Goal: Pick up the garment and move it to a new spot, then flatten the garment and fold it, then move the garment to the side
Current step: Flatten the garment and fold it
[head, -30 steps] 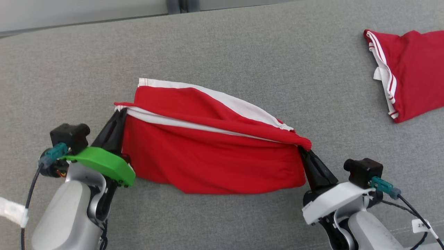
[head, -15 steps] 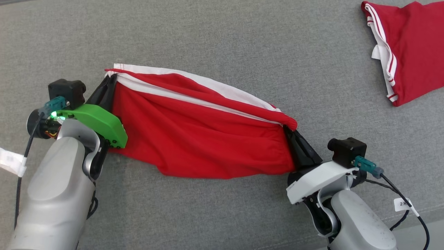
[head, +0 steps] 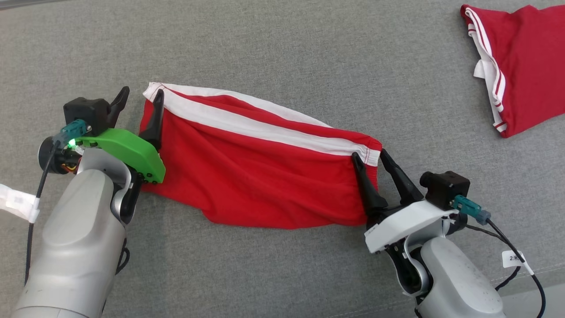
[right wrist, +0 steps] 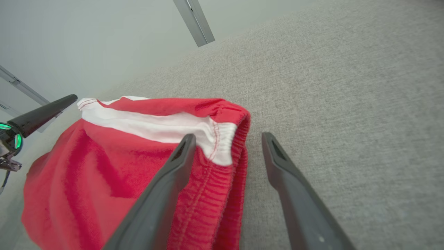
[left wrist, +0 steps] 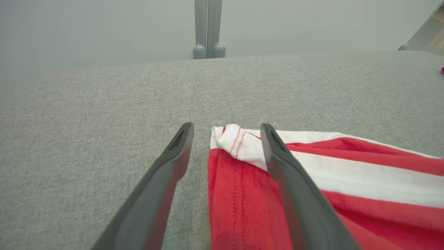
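The garment (head: pixel 265 176), red with a white band along its far edge, lies spread out on the grey cloth surface (head: pixel 282 44). My left gripper (head: pixel 142 92) stands open at its left corner, one finger over the cloth and the other off it. In the left wrist view the left gripper (left wrist: pixel 227 125) straddles the white corner of the garment (left wrist: pixel 239 194). My right gripper (head: pixel 369 153) is open at the right corner. In the right wrist view the right gripper (right wrist: pixel 229 135) straddles the elastic edge of the garment (right wrist: pixel 104 159). Nothing is gripped.
A second red garment (head: pixel 525 62) with white stripes lies at the far right of the surface. Beyond the surface's far edge are a pale wall and a grey post (left wrist: pixel 207 27). A finger of the left gripper (right wrist: pixel 45 113) shows at the left of the right wrist view.
Both grippers have gone from shut on the garment's two corners to open. The released top edge has dropped flat onto the surface.
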`<state>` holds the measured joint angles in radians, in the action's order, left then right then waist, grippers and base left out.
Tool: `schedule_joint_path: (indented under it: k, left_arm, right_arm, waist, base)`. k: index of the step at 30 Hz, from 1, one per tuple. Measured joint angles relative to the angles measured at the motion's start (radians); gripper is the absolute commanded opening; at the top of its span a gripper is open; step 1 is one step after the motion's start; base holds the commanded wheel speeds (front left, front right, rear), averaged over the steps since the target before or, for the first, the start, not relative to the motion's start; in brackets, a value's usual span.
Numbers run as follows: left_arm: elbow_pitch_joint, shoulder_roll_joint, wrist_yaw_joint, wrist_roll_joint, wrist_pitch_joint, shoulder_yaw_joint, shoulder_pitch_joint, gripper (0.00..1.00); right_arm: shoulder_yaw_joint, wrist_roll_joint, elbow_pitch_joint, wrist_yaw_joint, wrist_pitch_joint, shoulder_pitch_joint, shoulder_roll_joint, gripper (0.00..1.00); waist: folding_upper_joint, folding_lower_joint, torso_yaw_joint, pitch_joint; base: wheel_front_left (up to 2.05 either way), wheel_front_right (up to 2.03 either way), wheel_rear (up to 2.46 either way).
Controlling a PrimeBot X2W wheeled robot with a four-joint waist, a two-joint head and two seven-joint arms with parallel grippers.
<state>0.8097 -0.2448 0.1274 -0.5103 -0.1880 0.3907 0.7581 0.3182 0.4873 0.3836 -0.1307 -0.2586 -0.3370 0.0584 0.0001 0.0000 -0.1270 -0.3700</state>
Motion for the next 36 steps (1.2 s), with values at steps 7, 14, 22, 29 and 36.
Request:
schedule_joint_path:
  k: [7,14,22,29,36]
  left_arm:
    - [-0.049,-0.002,0.000,-0.042,-0.020,-0.003,-0.054,1.00]
    - [-0.127,-0.026,-0.005,-0.075,0.031,-0.007,-0.163,1.00]
    - [-0.191,-0.026,-0.035,-0.120,0.150,0.002,-0.256,1.00]
    - [-0.209,-0.028,-0.066,-0.132,0.199,0.003,-0.276,1.00]
    - [-0.186,-0.029,-0.081,-0.151,0.227,0.003,-0.276,1.00]
  right_arm:
    - [-0.046,-0.026,-0.072,0.000,-0.003,0.041,-0.003,1.00]
    - [-0.113,-0.064,-0.155,0.000,-0.003,0.107,-0.006,1.00]
    - [-0.138,-0.084,-0.196,0.000,0.002,0.145,-0.006,1.00]
    - [-0.136,-0.085,-0.221,0.000,0.012,0.154,-0.007,1.00]
    - [-0.136,-0.085,-0.230,0.000,0.015,0.156,-0.007,1.00]
  waist:
    - [0.0000,0.0000,0.010,0.027]
    - [0.0000,0.0000,0.024,0.065]
    - [0.0000,0.0000,0.029,0.111]
    - [0.0000,0.0000,0.009,0.114]
    - [0.0000,0.0000,-0.014,0.105]
  base:
    - [0.00,0.00,0.00]
    - [0.00,0.00,0.00]
    - [0.00,0.00,0.00]
    - [0.00,0.00,0.00]
    - [0.00,0.00,0.00]
